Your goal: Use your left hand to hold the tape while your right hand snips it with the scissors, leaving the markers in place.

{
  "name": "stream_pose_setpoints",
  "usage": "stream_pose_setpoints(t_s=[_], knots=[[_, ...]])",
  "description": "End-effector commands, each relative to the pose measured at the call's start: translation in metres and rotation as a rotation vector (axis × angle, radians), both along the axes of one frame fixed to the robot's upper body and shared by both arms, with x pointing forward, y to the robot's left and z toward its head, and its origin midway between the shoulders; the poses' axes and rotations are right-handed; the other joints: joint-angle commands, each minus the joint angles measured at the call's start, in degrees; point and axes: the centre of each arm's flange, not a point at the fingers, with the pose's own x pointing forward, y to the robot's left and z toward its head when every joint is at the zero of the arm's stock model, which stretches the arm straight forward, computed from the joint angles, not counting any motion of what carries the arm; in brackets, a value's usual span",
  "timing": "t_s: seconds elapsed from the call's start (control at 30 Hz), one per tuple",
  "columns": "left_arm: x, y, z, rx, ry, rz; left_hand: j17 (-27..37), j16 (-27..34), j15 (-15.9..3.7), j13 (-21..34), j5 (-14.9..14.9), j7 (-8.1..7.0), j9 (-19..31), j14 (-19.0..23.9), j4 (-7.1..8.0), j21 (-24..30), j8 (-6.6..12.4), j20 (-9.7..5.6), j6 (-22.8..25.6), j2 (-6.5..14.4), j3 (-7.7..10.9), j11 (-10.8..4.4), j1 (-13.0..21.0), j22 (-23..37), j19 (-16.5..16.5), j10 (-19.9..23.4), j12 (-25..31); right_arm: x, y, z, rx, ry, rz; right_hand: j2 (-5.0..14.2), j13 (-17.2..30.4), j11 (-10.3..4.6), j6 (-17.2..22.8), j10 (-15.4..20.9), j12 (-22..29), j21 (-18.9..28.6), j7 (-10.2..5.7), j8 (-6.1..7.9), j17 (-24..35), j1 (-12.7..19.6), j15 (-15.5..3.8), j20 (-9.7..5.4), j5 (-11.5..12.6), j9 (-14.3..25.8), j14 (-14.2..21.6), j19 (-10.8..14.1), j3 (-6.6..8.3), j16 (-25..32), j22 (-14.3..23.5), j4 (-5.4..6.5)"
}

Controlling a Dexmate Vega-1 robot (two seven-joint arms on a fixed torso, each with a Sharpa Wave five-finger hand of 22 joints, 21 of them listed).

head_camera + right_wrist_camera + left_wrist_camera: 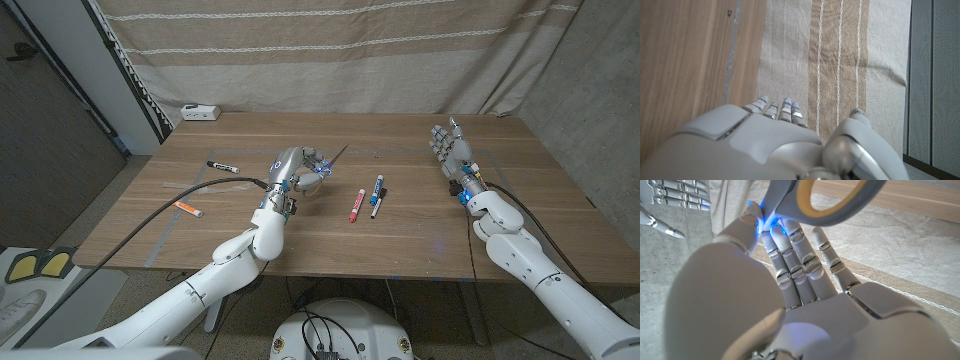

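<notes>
From the head view, I am holding the scissors [322, 166] in my left robot hand [292, 168] over the middle of the bench [250, 225], blade tip poking toward the back right, away from the markers [366, 199], while my right robot hand [450, 146] is standing spread and holding nothing; I am making out strips of tape on the bench. In the left wrist view, my fingers [790, 245] are pinching the grey handle loop [830, 197], which I judge light, stiff and slick, best taken through its loops. In the right wrist view, my right robot hand [780, 137] is reaching out with fingers straight.
</notes>
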Motion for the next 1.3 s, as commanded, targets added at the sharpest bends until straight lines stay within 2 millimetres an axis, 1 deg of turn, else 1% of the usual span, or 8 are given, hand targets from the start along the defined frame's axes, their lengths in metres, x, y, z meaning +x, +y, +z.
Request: stream_pose_setpoints(t_s=[0.03,0.1,0.47,0.63,1.07,1.13,1.23,1.3], knots=[[0.000,0.009,0.006,-0.059,-0.012,-0.038,0.1,-0.1,0.06,-0.6,0.9,3.80,0.4,0.1,1.68,0.7,-0.22,-8.62,5.1,4.5,2.57,0.27,5.6,0.0,-0.4,0.1,-0.3,-0.003,0.008,-0.001,0.017,0.000,0.001,0.53,0.1,-0.38,0.2,0.1,0.3,0.3,-0.11,0.16,0.2,0.3,-0.84,0.43,0.1,0.2,-0.1,0.0,-0.19,0.3,0.3,-0.38],[0.001,0.009,0.007,-0.073,-0.012,-0.047,0.1,-0.1,0.09,-0.8,0.9,4.03,0.5,0.1,1.70,0.9,-0.12,-8.62,5.0,4.5,2.60,0.29,5.6,0.0,-0.6,0.3,-0.3,-0.002,0.008,-0.001,0.019,0.000,0.001,0.54,0.1,-0.33,0.2,0.1,0.3,0.3,-0.08,0.16,0.2,0.3,-0.85,0.44,0.1,0.2,-0.1,0.0,-0.19,0.3,0.3,-0.38],[0.008,0.008,0.016,-0.141,-0.014,-0.094,-0.6,-0.9,0.09,-0.6,0.9,3.95,0.1,-0.3,1.73,2.0,-0.10,-8.62,5.2,4.3,2.63,0.36,5.6,-0.3,-1.1,0.1,-0.2,0.003,0.012,0.006,0.022,-0.006,0.000,0.56,0.1,-0.32,0.3,0.1,0.3,0.3,-0.15,0.21,0.2,0.3,-0.80,0.42,0.1,0.2,-0.1,0.1,-0.20,0.3,0.3,-0.39],[0.012,0.009,0.020,-0.176,-0.008,-0.114,-0.8,-1.2,0.15,-1.0,0.9,3.99,-0.2,-0.2,1.79,2.5,-0.13,-8.66,5.1,4.4,2.68,0.43,5.7,-0.5,-1.4,0.2,-0.3,0.007,0.013,0.007,0.024,-0.007,0.003,0.57,0.1,-0.44,-0.5,0.0,0.3,0.3,-0.19,-0.13,0.2,0.3,-0.85,0.39,0.0,0.2,-0.1,0.1,-0.21,0.2,0.3,-0.40],[0.020,0.009,0.030,-0.240,0.003,-0.157,-0.8,-1.8,0.04,-0.9,0.9,3.93,-0.2,-0.3,1.78,3.6,-0.05,-8.63,4.8,4.3,2.71,0.31,5.8,-0.8,-2.0,-0.4,-0.3,0.016,0.016,0.014,0.022,-0.017,0.012,0.60,0.1,-0.50,-0.6,0.1,0.3,0.3,-0.31,-0.10,0.2,0.4,-0.93,0.32,0.0,0.2,-0.1,0.1,-0.22,0.3,0.3,-0.41],[0.021,0.008,0.031,-0.246,0.004,-0.162,-0.8,-1.8,0.05,-0.9,0.9,3.89,-0.1,-0.3,1.79,3.8,0.02,-8.62,4.7,4.3,2.71,0.61,5.8,-0.8,-2.1,-0.5,-0.3,0.017,0.016,0.015,0.023,-0.017,0.013,0.61,0.1,-0.44,-0.6,0.1,0.4,0.3,-0.30,-0.08,0.2,0.4,-0.94,0.36,0.0,0.2,-0.1,0.1,-0.22,0.3,0.3,-0.41],[0.024,0.007,0.032,-0.270,0.015,-0.198,-0.7,-1.8,0.04,-1.1,0.9,3.99,0.0,-0.2,1.87,4.2,0.09,-8.57,4.5,4.4,2.74,0.49,5.8,-0.9,-2.0,-0.5,-0.4,0.019,0.016,0.015,0.022,-0.016,0.014,0.61,0.1,-0.46,-0.6,0.1,0.3,0.3,-0.27,-0.09,0.2,0.4,-0.94,0.36,0.0,0.2,-0.1,0.1,-0.22,0.3,0.3,-0.41],[0.025,0.007,0.032,-0.277,0.013,-0.203,-0.5,-1.9,0.10,-1.0,0.9,4.34,-0.1,-0.3,1.98,5.2,0.20,-8.16,4.7,4.4,2.72,1.13,5.6,-0.9,-1.2,-0.3,-0.2,0.019,0.016,0.015,0.022,-0.016,0.015,0.61,0.1,-0.43,-0.6,0.1,0.3,0.3,-0.26,-0.08,0.2,0.4,-0.94,0.36,0.0,0.2,0.0,0.1,-0.23,0.3,0.3,-0.41]])
